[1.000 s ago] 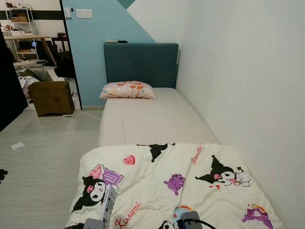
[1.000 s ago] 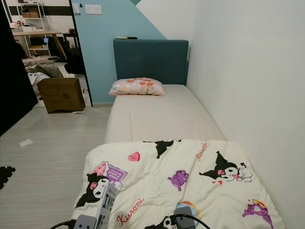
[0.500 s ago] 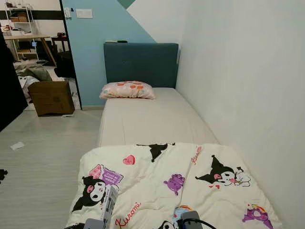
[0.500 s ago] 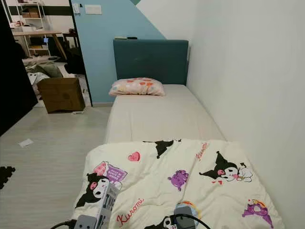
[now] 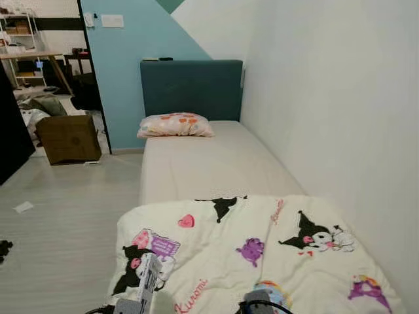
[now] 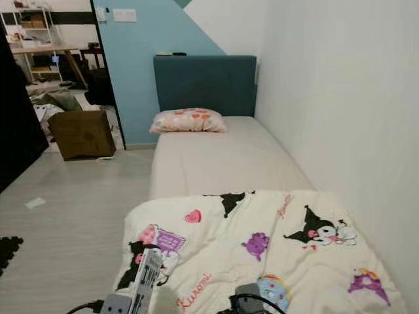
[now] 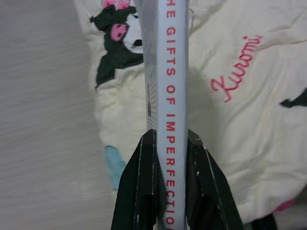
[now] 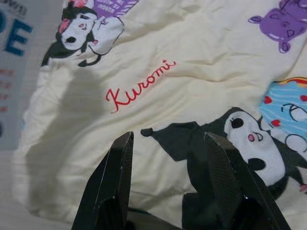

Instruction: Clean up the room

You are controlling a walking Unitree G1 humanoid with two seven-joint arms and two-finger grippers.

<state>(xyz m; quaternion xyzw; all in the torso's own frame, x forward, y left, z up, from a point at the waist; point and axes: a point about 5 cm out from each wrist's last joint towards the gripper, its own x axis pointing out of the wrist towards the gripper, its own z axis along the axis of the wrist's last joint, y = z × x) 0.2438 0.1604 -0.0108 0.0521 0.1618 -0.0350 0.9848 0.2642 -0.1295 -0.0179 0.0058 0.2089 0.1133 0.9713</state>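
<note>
While the robot faces the bed, the scene reads:
Left gripper (image 7: 169,182): clenched on a book (image 7: 171,96), spine up, over the blanket's near left edge.
Right gripper (image 8: 170,177): released, fingers apart, hovering above the blanket (image 5: 262,248).
Blanket: cartoon print, covering the near half of the bed (image 5: 209,163).
Pillow (image 5: 175,125): against the teal headboard (image 5: 191,88).
Cardboard box (image 5: 67,138): on the floor by the doorway.

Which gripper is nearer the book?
Left. The left gripper is clamped on the book; the right gripper hovers open over the Kuromi blanket beside it.
</note>
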